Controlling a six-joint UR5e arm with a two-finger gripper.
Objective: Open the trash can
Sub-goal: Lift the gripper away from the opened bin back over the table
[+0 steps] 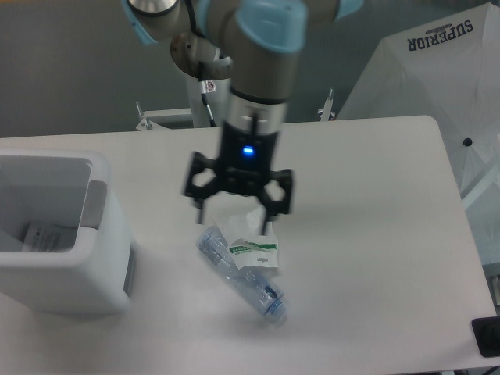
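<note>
The trash can (pixel 62 269) is a boxy white bin at the left edge of the table, with a grey strip (pixel 94 205) on its rim and a grey side panel (pixel 130 273). Its top stands open: I see into the hollow inside, where a paper slip (pixel 45 234) lies. No flat lid shows. My gripper (pixel 234 223) hangs to the right of the bin, pointing down, jaws spread wide and empty, well above a crushed clear plastic bottle (pixel 242 273). The gripper is slightly blurred.
The bottle, with a white and green wrapper beside it, lies mid-table under the gripper. A white fabric umbrella (pixel 437 70) stands behind the table's far right corner. A black object (pixel 486 336) sits at the front right edge.
</note>
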